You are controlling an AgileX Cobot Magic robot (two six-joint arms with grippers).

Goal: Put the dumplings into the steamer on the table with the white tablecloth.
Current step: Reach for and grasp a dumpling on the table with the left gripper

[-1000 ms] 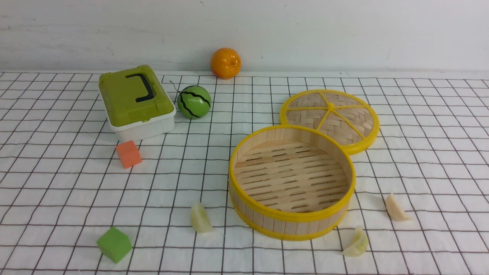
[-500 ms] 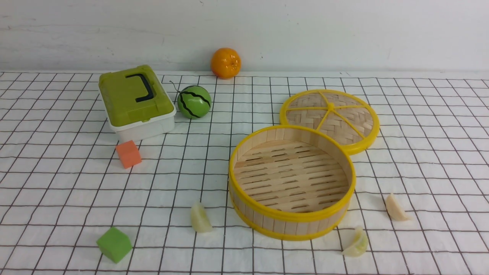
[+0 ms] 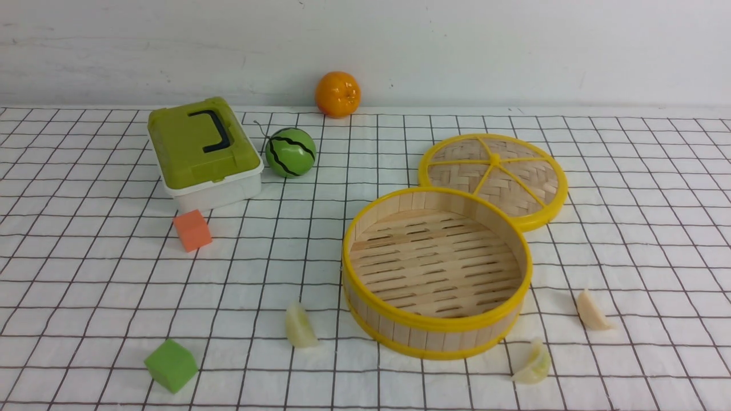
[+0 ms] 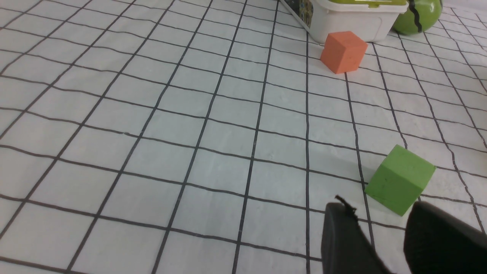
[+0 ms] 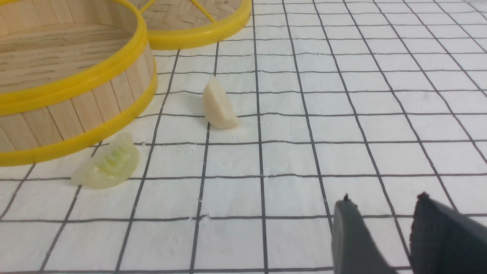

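Two dark, narrow-fingered grippers are waiting under your control, the left gripper (image 4: 374,232) and the right gripper (image 5: 384,224), each holding its fingertips apart with nothing between them. Beyond the right one, a cream crescent-shaped toy dumpling (image 3: 594,311) and a glossy yellowish-green crescent dumpling (image 3: 533,363) are lying toward the near right corner of the white, black-gridded tabletop (image 3: 657,240); a pale green crescent dumpling (image 3: 300,326) is lying left of centre, toward the near edge.

You are probably starting the first pick, so you are best off lowering over one dumpling, straddling its thin middle, and squeezing gently, since a glossy curve may be slipping or rolling. Near the basket wall, you are wise to come down steeply.

The round bamboo steamer with yellow rims (image 3: 437,324) is sitting right of centre, open and empty. Its woven lid with yellow spokes (image 3: 517,178) is lying behind it, toward the far edge. The white box with an olive-green lid (image 3: 197,151) is standing closed near the far left corner; you cannot tell its contents.
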